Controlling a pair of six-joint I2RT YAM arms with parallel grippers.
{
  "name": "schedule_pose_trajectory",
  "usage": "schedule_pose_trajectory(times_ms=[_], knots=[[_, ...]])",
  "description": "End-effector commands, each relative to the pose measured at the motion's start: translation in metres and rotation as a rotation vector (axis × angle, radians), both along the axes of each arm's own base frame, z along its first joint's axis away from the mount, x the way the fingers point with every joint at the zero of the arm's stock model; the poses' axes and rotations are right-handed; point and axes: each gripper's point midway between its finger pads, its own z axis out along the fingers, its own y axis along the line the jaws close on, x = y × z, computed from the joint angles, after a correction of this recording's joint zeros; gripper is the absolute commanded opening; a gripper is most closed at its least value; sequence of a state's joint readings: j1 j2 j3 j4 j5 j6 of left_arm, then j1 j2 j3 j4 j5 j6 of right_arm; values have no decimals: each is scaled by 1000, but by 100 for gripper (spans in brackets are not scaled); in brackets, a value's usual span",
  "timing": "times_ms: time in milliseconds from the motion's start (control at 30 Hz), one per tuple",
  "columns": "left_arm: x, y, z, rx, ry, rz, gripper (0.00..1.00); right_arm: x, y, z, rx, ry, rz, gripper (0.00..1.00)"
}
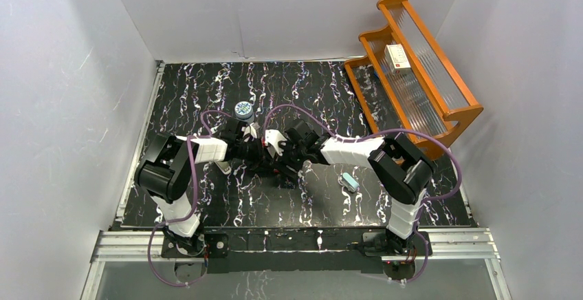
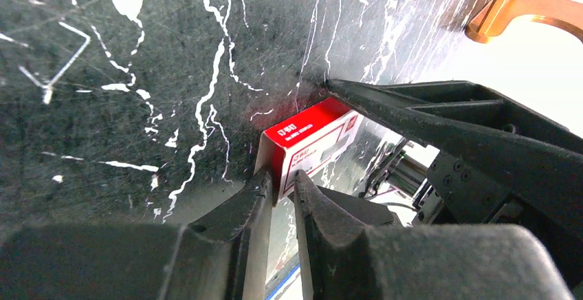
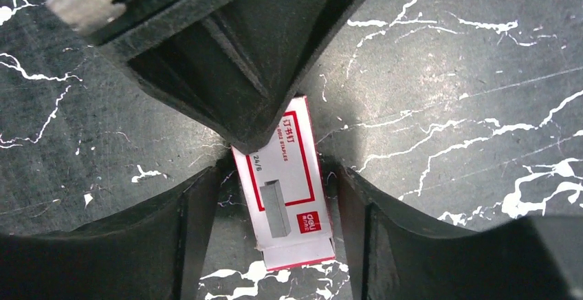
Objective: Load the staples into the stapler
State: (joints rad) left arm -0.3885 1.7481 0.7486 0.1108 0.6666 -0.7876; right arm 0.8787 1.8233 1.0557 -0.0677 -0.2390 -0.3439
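Observation:
The staples are in a small red-and-white box [image 3: 285, 176] lying flat on the black marbled table [image 3: 447, 107], with a white lip sticking out at its near end. My left gripper [image 2: 282, 179] is pinched on one end wall of this box [image 2: 309, 142], and its dark tip covers that end in the right wrist view. My right gripper [image 3: 275, 176] stands open, one finger on each long side of the box, with a gap on the left side. A beige-grey end [image 3: 81, 2], probably the stapler, shows in front of the left arm and is mostly hidden.
A short light blue stapler [image 1: 350, 181] lies right of the grippers. A round blue-and-white tin [image 1: 243, 110] sits just behind them. At the back right, a wooden rack [image 1: 440, 100] holds a white box [image 1: 397, 56]. Grey walls close in three sides.

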Motion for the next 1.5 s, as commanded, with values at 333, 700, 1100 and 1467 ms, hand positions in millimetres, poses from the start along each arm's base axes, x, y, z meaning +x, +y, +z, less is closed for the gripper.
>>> schedule_pose_trajectory(times_ms=[333, 700, 1100, 1467], knots=[[7, 14, 11, 49, -13, -22, 31, -7, -53, -2, -81, 70, -5, 74], [9, 15, 9, 63, -8, -18, 30, -7, -39, -4, -17, 33, 79, 70], [6, 16, 6, 62, 7, -15, 32, -3, -28, -10, -3, -6, 77, 64], [10, 29, 2, 132, 3, -5, 29, -5, -35, -14, -40, 2, 84, 47]])
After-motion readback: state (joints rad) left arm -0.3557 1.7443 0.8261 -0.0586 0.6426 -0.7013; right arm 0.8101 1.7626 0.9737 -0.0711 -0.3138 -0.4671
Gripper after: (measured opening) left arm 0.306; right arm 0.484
